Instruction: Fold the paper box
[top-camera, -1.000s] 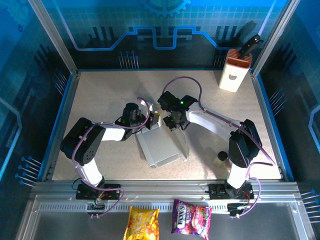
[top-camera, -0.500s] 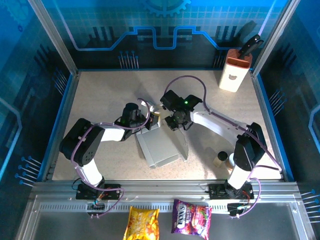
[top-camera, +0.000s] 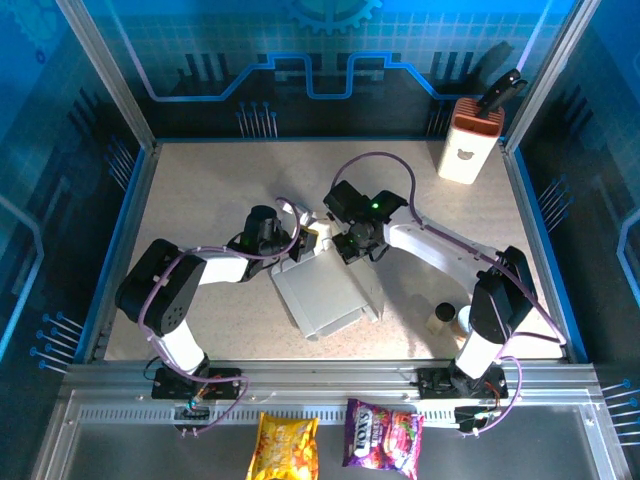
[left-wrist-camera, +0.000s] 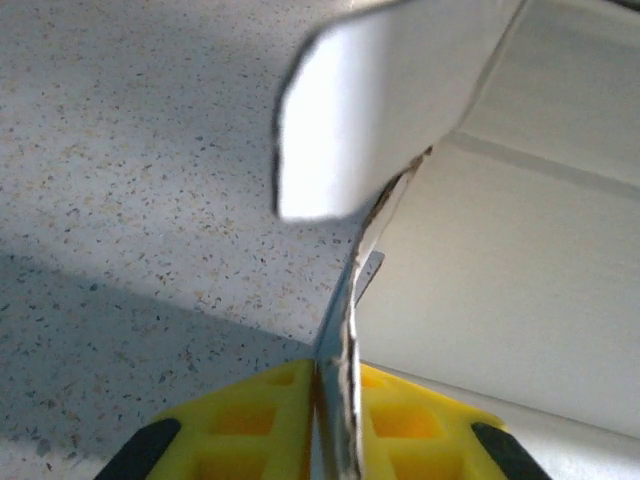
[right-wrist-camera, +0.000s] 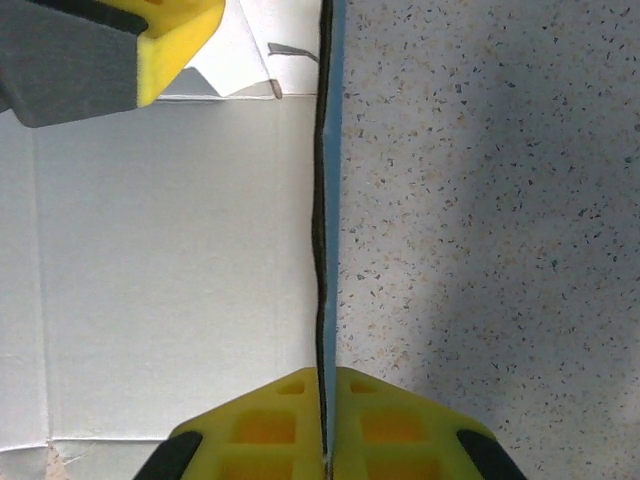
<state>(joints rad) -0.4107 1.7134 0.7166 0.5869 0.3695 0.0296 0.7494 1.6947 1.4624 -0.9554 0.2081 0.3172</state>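
Left end effector (left-wrist-camera: 335, 385) and right end effector (right-wrist-camera: 325, 385) each pinch a thin white cardboard edge of the box (top-camera: 322, 298) on speckled tabletop (top-camera: 200, 195).

Top view: even overhead light with a blue cast from the enclosure walls (top-camera: 400, 60); soft shadows lie on the worktop (top-camera: 200, 190). My left wrist view: the paper box (left-wrist-camera: 560, 260) flap nearest my lens is blurred and glares white, and a shadow band crosses the lower left. My right wrist view: sharp, dimmer toward the right.

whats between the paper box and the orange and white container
Top view: the right arm crosses between paper box and container, then bare table.
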